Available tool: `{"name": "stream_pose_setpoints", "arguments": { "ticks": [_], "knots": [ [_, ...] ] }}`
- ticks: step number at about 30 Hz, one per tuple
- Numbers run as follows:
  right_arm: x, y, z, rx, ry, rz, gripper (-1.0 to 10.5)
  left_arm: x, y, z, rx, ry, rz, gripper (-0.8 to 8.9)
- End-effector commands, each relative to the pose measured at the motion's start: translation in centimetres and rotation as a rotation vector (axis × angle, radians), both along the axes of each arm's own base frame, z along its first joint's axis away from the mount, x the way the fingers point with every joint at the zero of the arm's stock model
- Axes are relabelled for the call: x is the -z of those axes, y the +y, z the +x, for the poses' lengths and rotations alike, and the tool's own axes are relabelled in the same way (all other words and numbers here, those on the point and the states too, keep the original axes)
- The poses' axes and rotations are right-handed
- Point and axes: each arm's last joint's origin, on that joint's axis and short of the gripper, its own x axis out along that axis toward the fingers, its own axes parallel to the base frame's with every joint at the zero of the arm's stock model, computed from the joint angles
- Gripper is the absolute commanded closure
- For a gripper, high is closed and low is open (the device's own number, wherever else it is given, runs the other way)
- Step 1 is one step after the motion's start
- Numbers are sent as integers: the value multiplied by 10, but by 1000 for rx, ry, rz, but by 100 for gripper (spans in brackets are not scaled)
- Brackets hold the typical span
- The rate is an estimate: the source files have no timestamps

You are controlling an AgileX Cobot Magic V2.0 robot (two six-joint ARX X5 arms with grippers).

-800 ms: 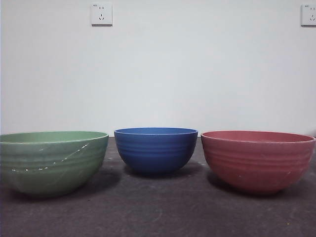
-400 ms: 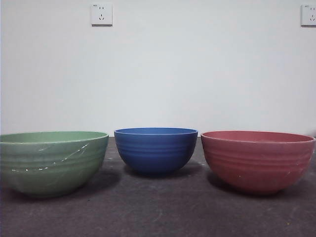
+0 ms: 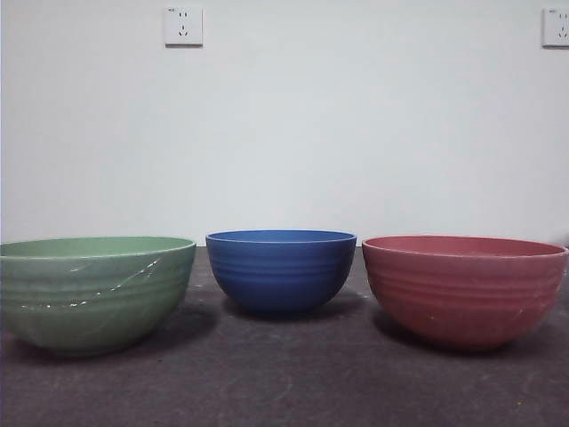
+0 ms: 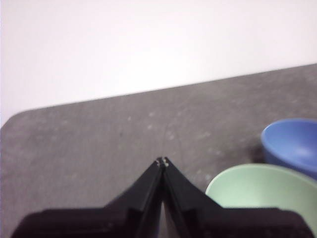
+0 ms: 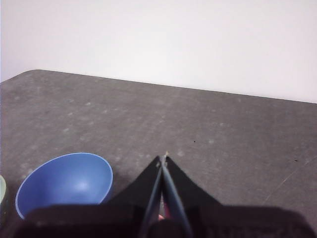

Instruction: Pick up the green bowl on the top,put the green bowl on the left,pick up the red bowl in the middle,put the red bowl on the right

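Observation:
The green bowl (image 3: 93, 292) stands upright on the dark table at the left of the front view. The red bowl (image 3: 464, 286) stands upright at the right. Neither arm shows in the front view. My left gripper (image 4: 162, 161) is shut and empty, raised above the table, with the green bowl (image 4: 257, 188) close beside its jaws. My right gripper (image 5: 163, 158) is shut and empty, raised above the table; only a sliver of pinkish red shows under its jaws.
A blue bowl (image 3: 281, 269) stands between the green and red bowls, a little farther back; it also shows in the left wrist view (image 4: 292, 144) and the right wrist view (image 5: 64, 182). White wall with two sockets behind. Grey table (image 3: 284, 382) stretches in front.

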Motion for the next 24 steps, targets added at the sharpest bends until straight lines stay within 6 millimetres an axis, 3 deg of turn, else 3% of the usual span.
{"name": "stream_pose_setpoints", "arguments": {
  "ticks": [1,6,12,24],
  "knots": [
    [1,0,0,5,0,13,941,24,1,9,-23,6,-9,816],
    [1,0,0,4,5,11,941,54,4,18,-70,82,-36,816],
    [1,0,0,5,6,11,941,73,5,21,-117,140,-58,816],
    [4,0,-1,5,34,-1,941,73,5,21,-109,137,-70,816]
  ]
}}
